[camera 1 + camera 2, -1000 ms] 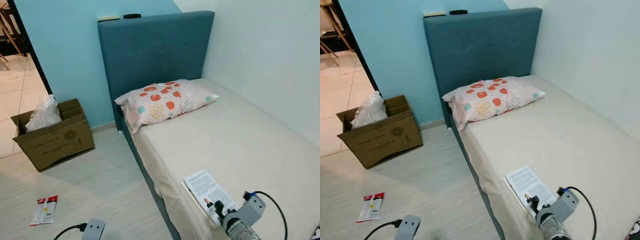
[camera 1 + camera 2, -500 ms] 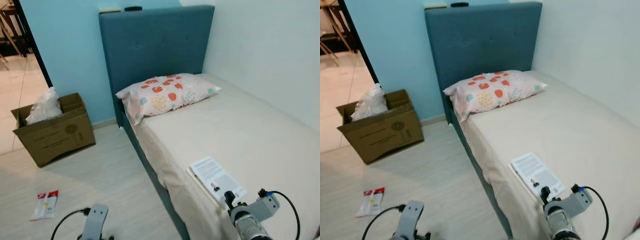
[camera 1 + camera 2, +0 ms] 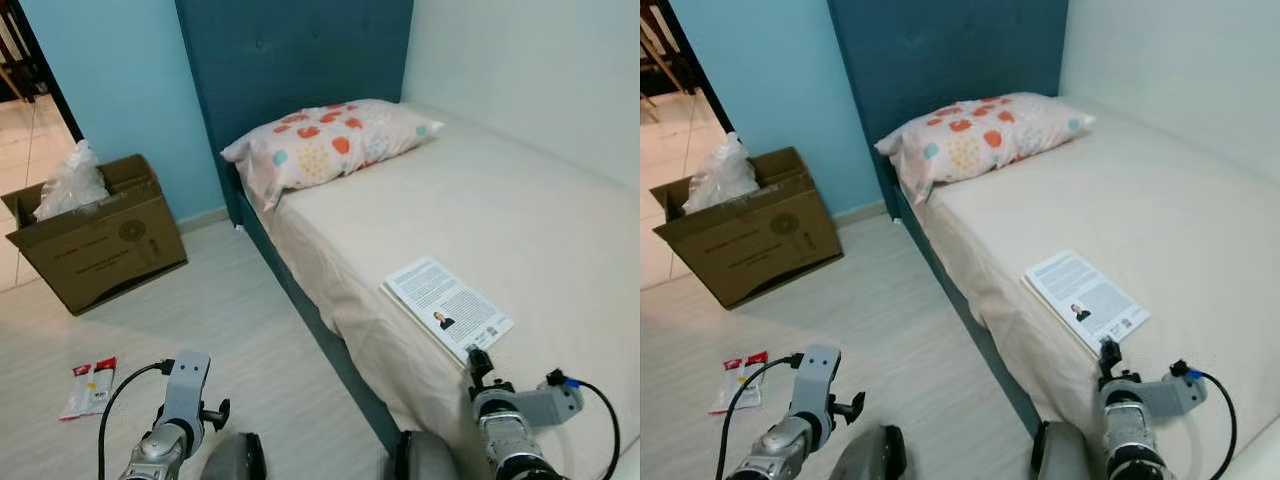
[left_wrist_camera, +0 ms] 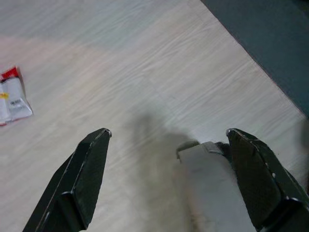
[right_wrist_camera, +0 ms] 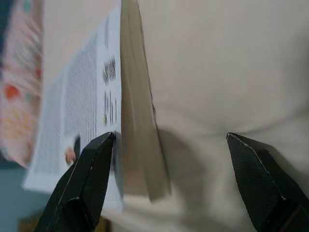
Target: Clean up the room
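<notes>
Single bed (image 3: 520, 230) with cream fitted sheet and teal padded headboard, running from 5 o'clock up to 12 in the head views. White paperback book (image 3: 447, 308), back cover up with printed text and a small portrait, lies flat near the bed's floor-side edge at about 4 o'clock. Pillow with orange and teal fruit print (image 3: 325, 140) sits against the headboard at 12.

Right gripper (image 5: 166, 181): fingers spread wide, nothing held, aimed along the mattress at the book's near end. In the right wrist view one finger (image 5: 89, 174) is over the cover by the book's edge; the other is over bare sheet, well clear. The page block edge is between them.

Left gripper (image 4: 169, 176): fingers spread, empty, well above pale wood-look floor (image 3: 230, 330) at 7 o'clock. Small red-and-white sachet (image 3: 90, 386) lies on the floor at 8. Open brown cardboard box (image 3: 95, 240) holding a clear plastic bag stands at 10 by the blue wall.

Judgement: step in hand is the approach to the book. Next move likely calls for advancing so the fingers bracket its thickness, then closing. A thin book flat on soft sheet may be hard to get under.
</notes>
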Available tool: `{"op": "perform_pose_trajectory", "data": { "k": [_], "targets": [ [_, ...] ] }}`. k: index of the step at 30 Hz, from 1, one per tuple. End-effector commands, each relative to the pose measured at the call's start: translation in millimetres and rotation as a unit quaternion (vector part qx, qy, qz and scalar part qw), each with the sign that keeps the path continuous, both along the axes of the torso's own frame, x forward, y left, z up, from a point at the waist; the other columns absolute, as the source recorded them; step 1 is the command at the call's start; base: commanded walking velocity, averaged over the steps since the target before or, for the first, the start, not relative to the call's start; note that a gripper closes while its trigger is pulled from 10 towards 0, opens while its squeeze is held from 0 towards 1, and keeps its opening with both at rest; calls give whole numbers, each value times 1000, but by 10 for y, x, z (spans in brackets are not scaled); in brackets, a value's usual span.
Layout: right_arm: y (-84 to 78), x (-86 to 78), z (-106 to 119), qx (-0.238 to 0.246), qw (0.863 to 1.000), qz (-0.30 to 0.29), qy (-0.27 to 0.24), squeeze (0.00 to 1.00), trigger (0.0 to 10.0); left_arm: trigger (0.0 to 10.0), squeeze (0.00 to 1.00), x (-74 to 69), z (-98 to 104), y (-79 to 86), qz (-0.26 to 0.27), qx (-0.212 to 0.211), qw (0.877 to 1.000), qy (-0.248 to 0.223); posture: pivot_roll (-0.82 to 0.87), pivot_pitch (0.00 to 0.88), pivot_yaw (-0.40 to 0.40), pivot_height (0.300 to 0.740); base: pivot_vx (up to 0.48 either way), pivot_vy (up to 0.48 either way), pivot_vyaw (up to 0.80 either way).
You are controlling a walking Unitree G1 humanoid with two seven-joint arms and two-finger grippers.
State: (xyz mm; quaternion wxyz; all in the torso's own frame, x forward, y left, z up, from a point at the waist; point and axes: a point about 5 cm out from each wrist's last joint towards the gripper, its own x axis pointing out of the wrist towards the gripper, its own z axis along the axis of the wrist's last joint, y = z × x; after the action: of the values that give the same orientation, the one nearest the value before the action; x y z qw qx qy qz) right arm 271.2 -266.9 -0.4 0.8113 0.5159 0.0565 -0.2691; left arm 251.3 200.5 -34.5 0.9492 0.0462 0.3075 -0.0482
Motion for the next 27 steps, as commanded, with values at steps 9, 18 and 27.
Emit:
{"op": "perform_pose_trajectory", "data": {
  "k": [9, 18, 27],
  "targets": [
    [105, 188, 144, 28, 998, 20, -60, 0, 10000, 10000, 0, -264, -125, 148, -26, 26, 999, 18, 186, 195, 53, 560, 0, 0, 0],
    [228, 293, 165, 73, 995, 59, -35, 0, 10000, 10000, 0, -360, -178, 109, -63, 40, 997, 24, 189, 199, 50, 560, 0, 0, 0],
    [207, 370, 297, 105, 984, 94, -106, 0, 0, 10000, 0, -372, -188, 95, -64, 41, 997, 26, 178, 193, 42, 560, 0, 0, 0]
  ]
}}
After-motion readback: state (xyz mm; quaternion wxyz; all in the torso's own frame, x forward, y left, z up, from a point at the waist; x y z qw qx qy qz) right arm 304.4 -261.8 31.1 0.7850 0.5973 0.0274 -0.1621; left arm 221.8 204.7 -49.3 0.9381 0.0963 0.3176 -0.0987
